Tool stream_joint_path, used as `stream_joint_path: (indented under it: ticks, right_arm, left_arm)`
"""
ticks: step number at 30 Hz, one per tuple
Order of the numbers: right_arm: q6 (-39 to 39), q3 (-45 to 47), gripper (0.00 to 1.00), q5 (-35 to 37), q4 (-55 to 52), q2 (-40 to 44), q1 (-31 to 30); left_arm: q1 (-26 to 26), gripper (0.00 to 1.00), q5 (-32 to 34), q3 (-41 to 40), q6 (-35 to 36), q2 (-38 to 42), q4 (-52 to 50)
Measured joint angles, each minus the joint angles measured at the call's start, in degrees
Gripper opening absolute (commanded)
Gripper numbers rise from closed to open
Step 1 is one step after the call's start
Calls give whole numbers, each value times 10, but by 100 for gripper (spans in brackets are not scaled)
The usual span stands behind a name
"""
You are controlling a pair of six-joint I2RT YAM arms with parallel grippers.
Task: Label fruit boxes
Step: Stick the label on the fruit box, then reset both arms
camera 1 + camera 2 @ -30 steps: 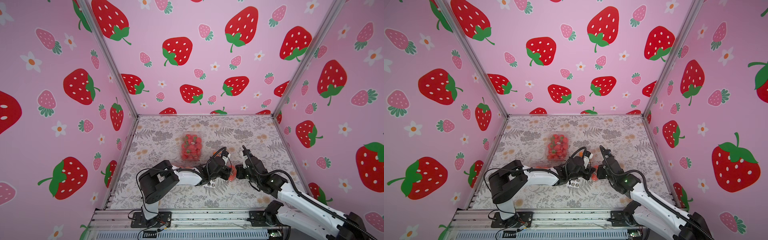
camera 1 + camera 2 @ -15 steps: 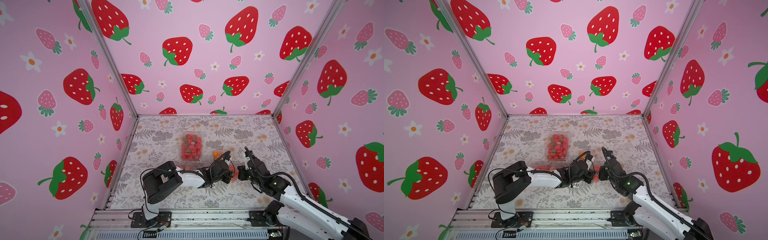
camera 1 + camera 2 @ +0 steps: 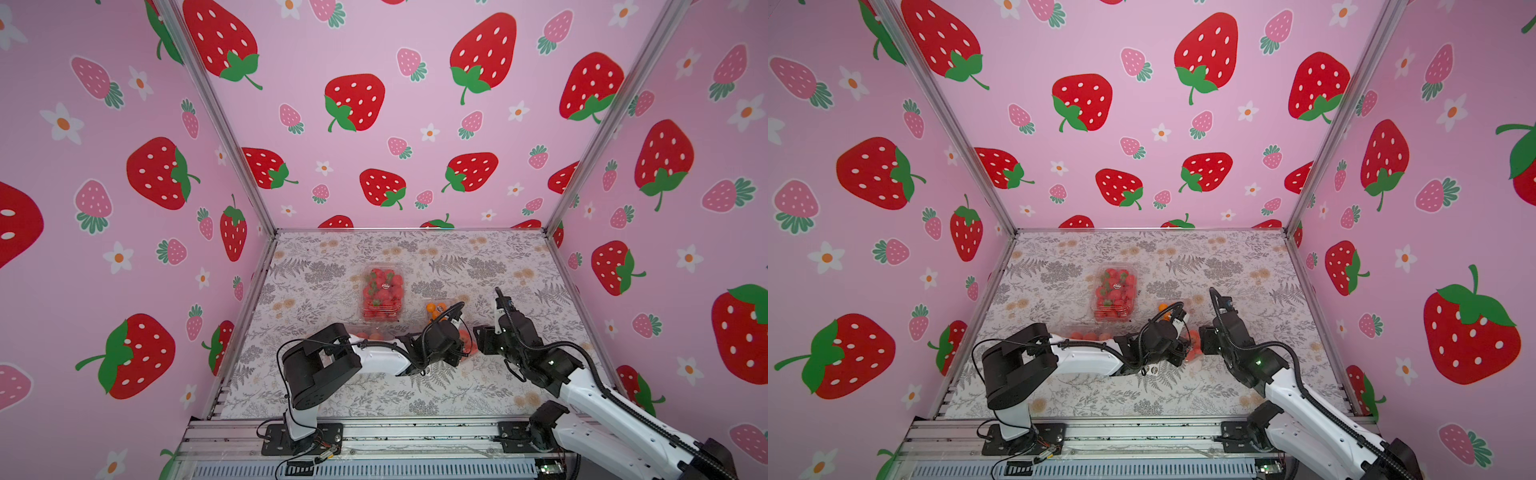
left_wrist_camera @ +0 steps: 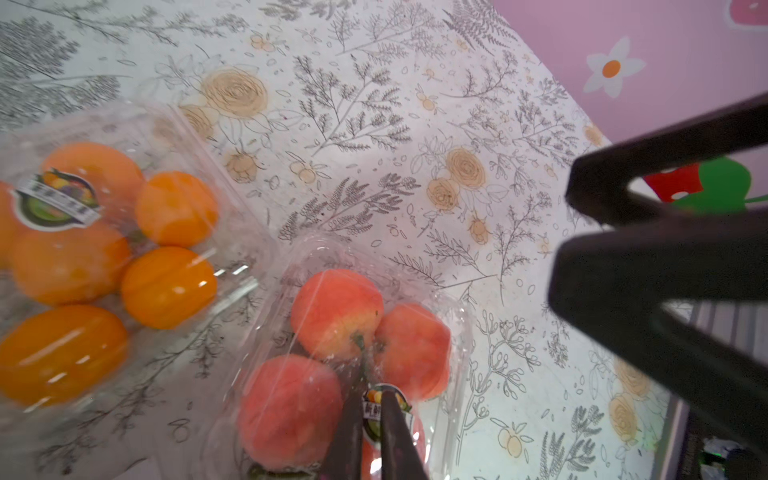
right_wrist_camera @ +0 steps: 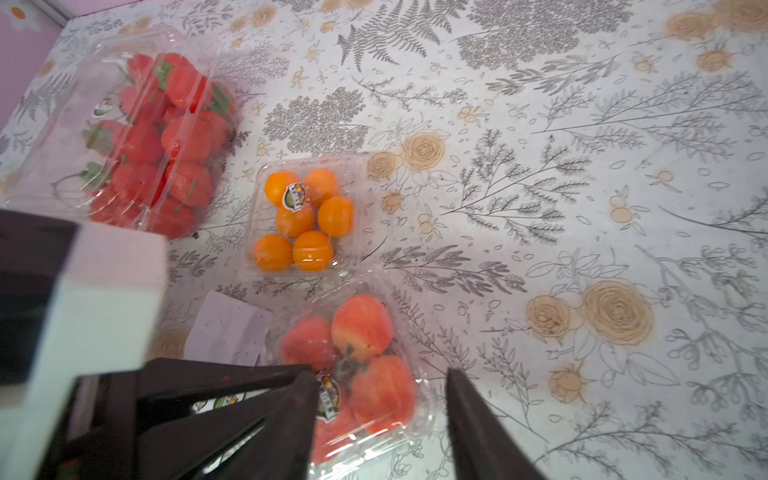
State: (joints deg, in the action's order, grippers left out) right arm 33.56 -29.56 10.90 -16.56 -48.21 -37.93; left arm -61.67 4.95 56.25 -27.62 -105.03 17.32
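In the right wrist view the strawberry box (image 5: 124, 137), the orange box (image 5: 303, 220) and the small peach box (image 5: 353, 361) each carry a round sticker. The large peach box (image 3: 370, 334) is mostly hidden behind my left arm. My left gripper (image 4: 374, 395) rests its tips on the small peach box (image 4: 345, 361), open by a narrow gap, and that box's sticker (image 4: 380, 411) shows between them. My right gripper (image 5: 379, 372) is open wide over the same box, one finger (image 5: 291, 415) beside the sticker and the other past the box's edge. Both grippers meet at this box (image 3: 1194, 351).
A white sticker sheet (image 5: 232, 332) lies on the floral table (image 5: 582, 208) beside the small peach box, under my left arm. The strawberry box (image 3: 382, 297) and orange box (image 3: 436, 309) stand just behind the grippers. Pink walls enclose the table on three sides.
My left gripper has come down onto the small peach box and its jaws have parted slightly. My right gripper's jaws have spread wide from shut.
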Motion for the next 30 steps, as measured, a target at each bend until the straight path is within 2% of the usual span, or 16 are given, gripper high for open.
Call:
stream_joint_path:
  ticks: [1,3,5,7,12,13,15,16,18,21,23,26,30]
  right_arm:
    - [-4,-9,83,0,1,-6,17]
    - [-7,-33,95,-3,-2,-15,47]
    - [-9,-76,96,-2,-11,-33,76]
    - [-12,-124,99,8,-16,-60,94]
    - [-45,-274,99,47,-62,-178,128]
    - [-56,-300,100,45,-67,-205,137]
    - [-78,-332,94,55,-65,-250,152]
    - [-89,-331,93,71,-53,-266,156]
    - [-122,-303,99,106,-17,-283,163]
    - [-170,-224,99,144,45,-287,180]
    - [-187,-183,99,147,74,-287,206]
    - [-209,-146,99,154,123,-290,239]
    - [-259,-105,99,163,213,-311,247]
  left_arm:
    - [5,40,0,0,5,15,-13]
    - [12,63,5,0,16,56,-35]
    - [13,84,10,1,28,109,-52]
    - [12,100,25,1,41,159,-62]
    - [32,99,168,10,102,289,-106]
    - [51,99,196,11,120,315,-118]
    - [102,99,239,11,141,360,-151]
    - [136,99,258,8,150,385,-171]
    - [209,99,278,-16,167,437,-186]
    - [349,99,282,-107,180,539,-184]
    - [431,99,276,-165,185,579,-175]
    - [490,99,259,-232,197,554,-123]
    - [538,99,237,-283,203,434,-52]
